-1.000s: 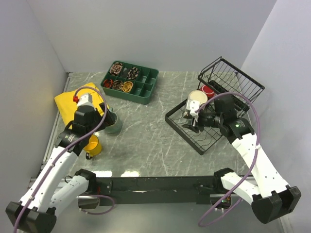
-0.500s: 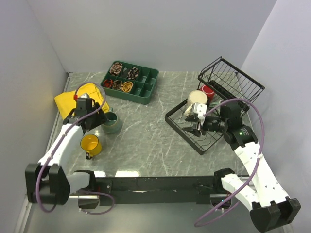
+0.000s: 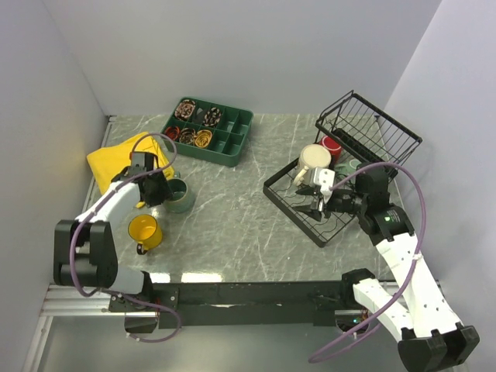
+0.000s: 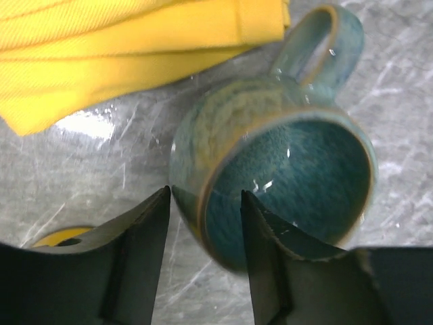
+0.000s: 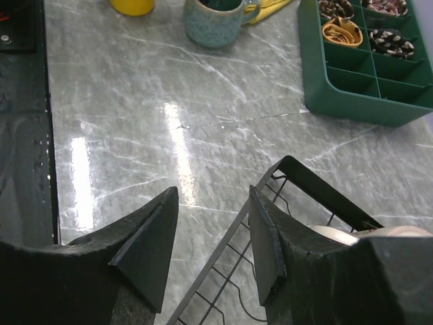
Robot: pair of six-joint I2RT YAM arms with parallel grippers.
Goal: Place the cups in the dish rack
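Left side of the tabletop (image 3: pixel 232 217): the left gripper (image 4: pixel 203 200) is down over the grey-green mug (image 4: pixel 291 183). Jaws apart and straddling its near wall, one finger outside and one inside the bowl. A sliver of glaze shows beside the inner finger, so no bite on the wall that I can see. Mug upright, handle towards the yellow cloth (image 4: pixel 135 54), just beside the cloth's edge. The yellow mug (image 3: pixel 145 229) stands apart from it, closer to the near edge.

Right edge: the dish rack (image 5: pixel 323 189), basket end towards the far right corner. The cream mug (image 3: pixel 314 158) and red mug (image 3: pixel 332 146) are in it. What looks like the small teal mug (image 3: pixel 348 165) is beside them, partly masked by the arm, so not certain. The right gripper (image 5: pixel 212 200) hangs over the rack's near-left rim, jaws apart, nothing between them. Three loaded by my count, two left.

Risks from here:
- A pinch on one glazed wall is a thin hold. The mug may pivot about the fingers on the lift, or slide out
- The fingers sit off-centre from the handle, so the weight hangs to one side and the mug tilts
- A low lift could drag the cloth or clip the yellow mug
- The rack lies across the tabletop from this arm. A long carry, and the right arm is already parked there, close to the cream mug, so a bump could come from either arm
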